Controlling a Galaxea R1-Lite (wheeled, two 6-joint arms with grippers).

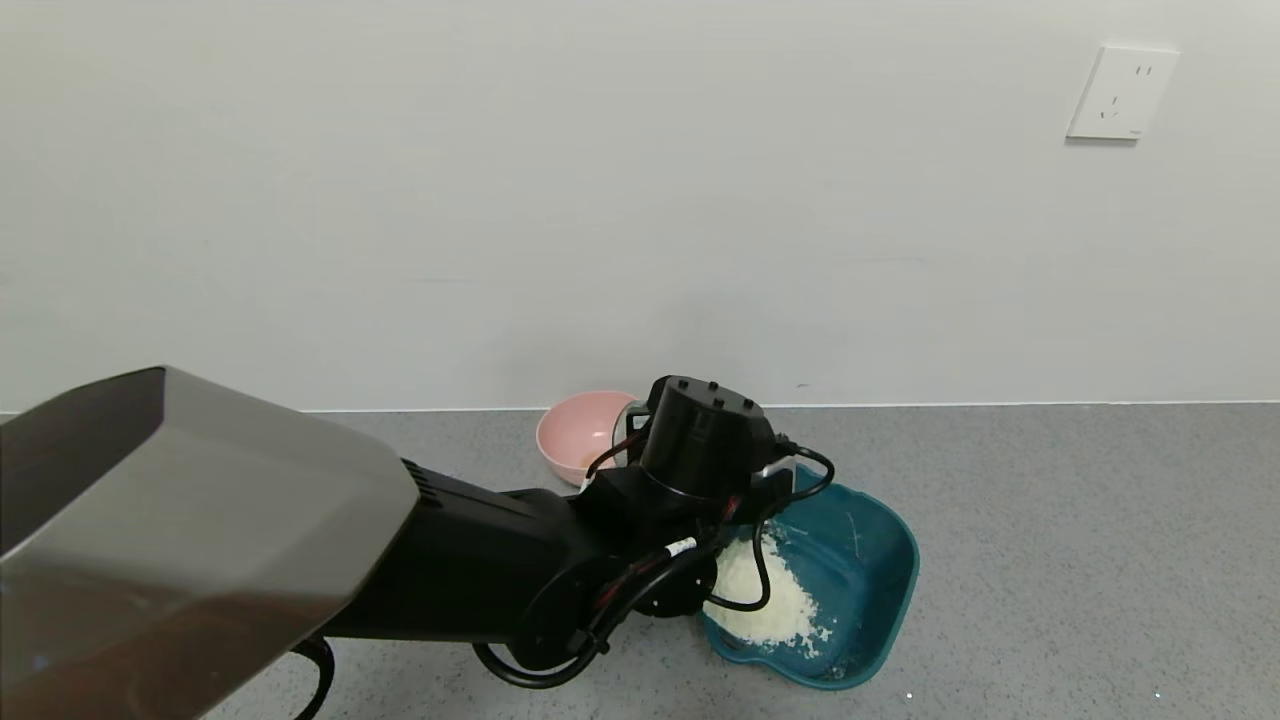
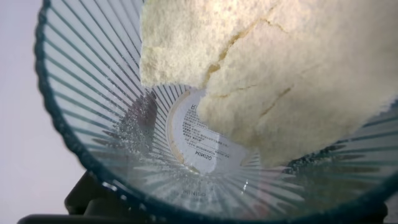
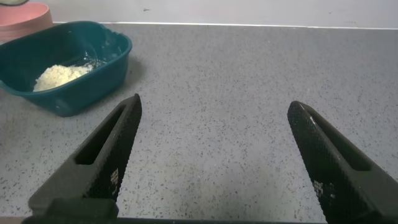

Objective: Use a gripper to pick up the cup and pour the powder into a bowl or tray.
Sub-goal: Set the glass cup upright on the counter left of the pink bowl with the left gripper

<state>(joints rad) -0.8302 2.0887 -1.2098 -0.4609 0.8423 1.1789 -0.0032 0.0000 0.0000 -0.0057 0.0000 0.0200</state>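
Note:
My left arm's wrist (image 1: 700,435) hangs over the far-left edge of the dark teal basin (image 1: 900,560) and hides its gripper and most of the cup in the head view. In the left wrist view the ribbed translucent cup (image 2: 112,112) fills the picture, tilted, held by the left gripper. A cracked slab of cream powder (image 2: 280,74) lies against one side of the cup and the labelled base is bare. A heap of powder (image 1: 775,600) lies in the basin. My right gripper (image 3: 214,106) is open and empty over bare counter, away from the basin (image 3: 93,81).
A round pink bowl (image 1: 580,435) stands behind the left wrist, next to the wall; it also shows in the right wrist view (image 3: 25,15). The grey speckled counter (image 1: 1050,560) stretches to the right of the basin. A wall socket (image 1: 1120,92) is at upper right.

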